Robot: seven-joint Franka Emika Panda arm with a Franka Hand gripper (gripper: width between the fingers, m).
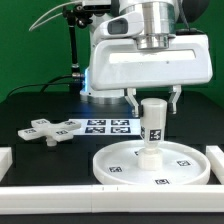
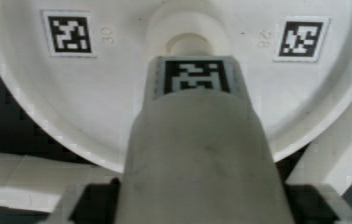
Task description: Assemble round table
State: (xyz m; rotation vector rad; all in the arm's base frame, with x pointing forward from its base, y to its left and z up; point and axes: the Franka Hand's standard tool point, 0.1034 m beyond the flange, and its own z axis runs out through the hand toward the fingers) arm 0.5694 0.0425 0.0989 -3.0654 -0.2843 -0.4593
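We see the gripper (image 1: 153, 100) with jaws closed on the cylinder leg (image 1: 153, 122), which stands upright on the round disc (image 1: 115, 160); the cross-shaped foot (image 1: 52, 130) lies apart on the table (image 1: 30, 110).

The leg (image 1: 153, 128) stands upright on the disc (image 1: 112, 160) at lower center-right, blocking its middle, with the gripper (image 1: 152, 103) around the leg's top. The foot (image 1: 52, 130) at left and marker board (image 1: 105, 125) occupy the mid-frame. A rail (image 1: 100, 197) bars the bottom edge. Dark table (image 1: 45, 158) at lower left lies open.
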